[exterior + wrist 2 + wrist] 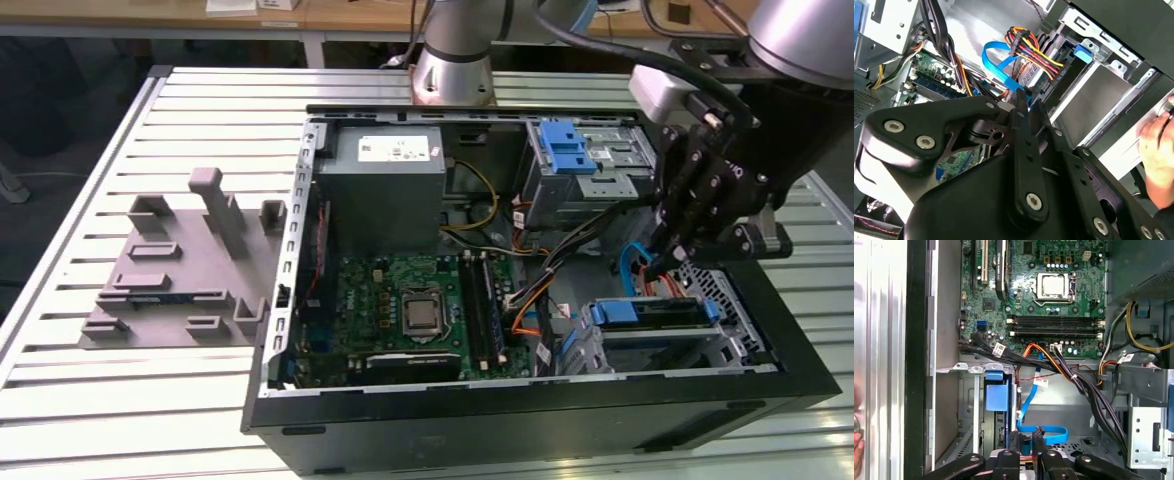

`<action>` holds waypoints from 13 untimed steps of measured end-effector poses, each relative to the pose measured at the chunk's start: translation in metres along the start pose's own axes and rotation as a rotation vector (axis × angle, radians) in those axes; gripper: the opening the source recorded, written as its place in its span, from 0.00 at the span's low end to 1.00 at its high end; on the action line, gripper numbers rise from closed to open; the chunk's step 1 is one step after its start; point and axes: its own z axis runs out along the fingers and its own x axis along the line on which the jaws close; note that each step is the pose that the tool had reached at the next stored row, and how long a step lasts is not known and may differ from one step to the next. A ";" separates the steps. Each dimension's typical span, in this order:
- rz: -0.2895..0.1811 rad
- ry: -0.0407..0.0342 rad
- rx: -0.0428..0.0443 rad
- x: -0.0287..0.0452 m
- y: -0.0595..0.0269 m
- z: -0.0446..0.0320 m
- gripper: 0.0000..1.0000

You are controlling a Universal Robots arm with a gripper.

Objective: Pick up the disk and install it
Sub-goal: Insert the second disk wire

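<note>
- The slatted metal table (120, 130) carries everything; a grey moulded fixture block (180, 265) lies on it toward the exterior view's left.
- The open black computer case (534, 420) lies on its side on the table, its inside facing up.
- Inside, the grey power supply box (384, 190) sits at the far end, with the green motherboard (400, 310) nearer the camera and its processor socket (422, 314) about mid-board.
- The robot arm (801, 40) reaches in from the exterior view's right.
- The disk (651, 312) sits in the drive cage at the case's near corner on the exterior view's right, its blue carrier (994, 397) showing at the cage mouth in the first wrist view.
- The gripper (677, 252) hangs just above and beside that cage, over a loop of flat blue data cable (996, 67).
- In the second wrist view its black fingers (1020, 107) stand nearly together with only a thin gap, clasping nothing visible.
- A bundle of red, yellow and black power wires (1036, 52) runs to a connector near the cage.
- A person's hand (1156, 150) rests at the case's outer edge.
</note>
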 end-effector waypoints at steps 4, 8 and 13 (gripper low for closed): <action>0.000 0.0012 0.0000 -0.0008 0.0000 0.0023 0.25; 0.000 0.0012 0.0000 -0.0015 0.0000 0.0047 0.25; 0.000 0.0012 0.0000 -0.0015 0.0000 0.0077 0.25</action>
